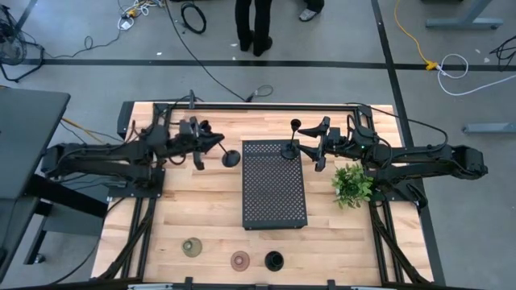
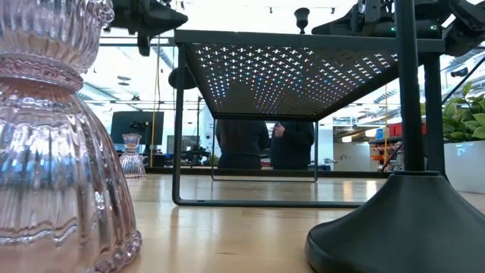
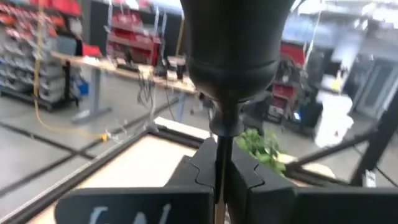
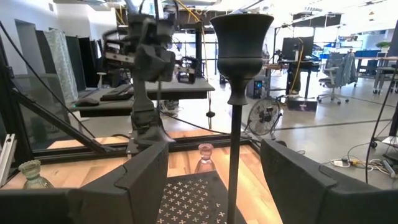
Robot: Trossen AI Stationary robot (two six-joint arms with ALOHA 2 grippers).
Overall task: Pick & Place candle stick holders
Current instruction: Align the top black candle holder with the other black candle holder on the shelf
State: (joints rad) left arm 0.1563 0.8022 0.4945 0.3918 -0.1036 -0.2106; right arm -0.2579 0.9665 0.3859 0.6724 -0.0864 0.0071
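My left gripper [image 1: 218, 145] is shut on a slim black candle stick holder [image 1: 230, 158], held in the air left of the black perforated tray [image 1: 274, 201]. A second black holder [image 4: 235, 112] stands by its round base on the tray's far end. My right gripper [image 1: 310, 149] is open, with one finger on each side of that holder's stem and neither touching it. Near the front edge stand an olive holder [image 1: 192, 247], a pinkish one [image 1: 240, 260] and a black one [image 1: 274, 259]. Another pinkish holder [image 4: 205, 157] stands on the table left of the tray. My left gripper pinches the black holder's thin stem [image 3: 219, 152] just below the cup [image 3: 233, 37], between its two fingers. The fingers reach in level from the table's left and lie across the stem. The holder is tilted in the hold, its round base [image 2: 180, 76] well clear of the table.
A small green leafy plant [image 1: 352, 184] stands right of the tray, under my right arm. The tray stands on thin legs [image 2: 176, 129] with room beneath it. Bare wood lies between the tray and the holders at the front edge. People stand beyond the far edge.
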